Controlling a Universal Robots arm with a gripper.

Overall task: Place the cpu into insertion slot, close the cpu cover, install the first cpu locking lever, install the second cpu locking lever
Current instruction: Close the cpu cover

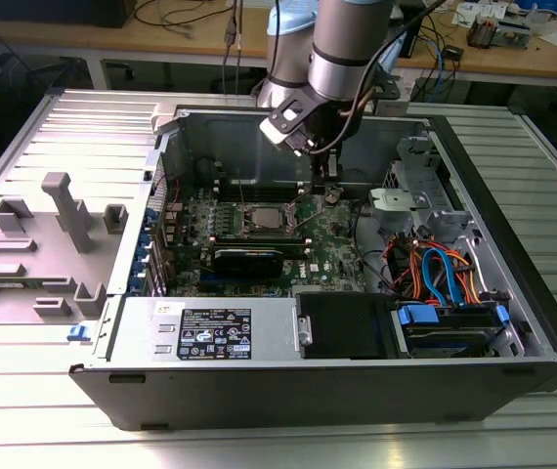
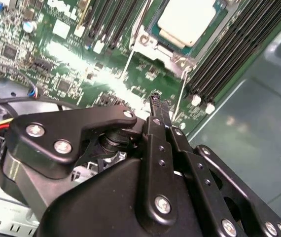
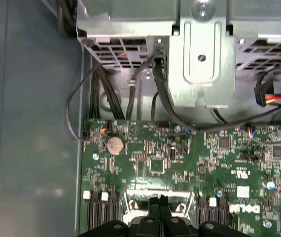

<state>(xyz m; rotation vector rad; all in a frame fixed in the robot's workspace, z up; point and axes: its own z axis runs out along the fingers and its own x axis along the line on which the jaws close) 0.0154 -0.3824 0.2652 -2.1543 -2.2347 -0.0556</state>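
- The black two-fingered gripper (image 2: pixel 155 102) has its fingers pressed together into one narrow tip, with nothing seen between them. It hangs over the green motherboard (image 2: pixel 76 64), just outside one edge of the socket. Whether the tip touches the board cannot be told.
- The small square cpu with the dull silver top (image 2: pixel 187 19) sits in the square, metal-rimmed insertion slot (image 1: pixel 249 227). The thin silvery cpu cover frame (image 2: pixel 153 40) lies flat around the cpu, which shows through its window.
- A thin silvery lever rod (image 2: pixel 179 96) runs out from a socket corner towards the fingertip. Whether it is latched cannot be told.
- Long black memory slots (image 2: pixel 229 54) line the socket's side, leaving a narrow strip of board near the tip.
- In the first wrist view the gripper (image 3: pixel 158 201) points at the socket edge. Past it lie a round silver coin battery (image 3: pixel 115 144) and loose black cables, then a grey sheet-metal drive cage (image 3: pixel 199 64).
- A bare grey case wall (image 3: pixel 32 123) runs along the motherboard's edge, with open room beside it.
- In the exterior view the grey robot arm (image 1: pixel 342 49) reaches down through the open side of the black computer case (image 1: pixel 542 293). The gripper (image 1: pixel 329 188) is just to the exterior view's right of the socket.
- The case rests on a ribbed metal table (image 1: pixel 259 445).
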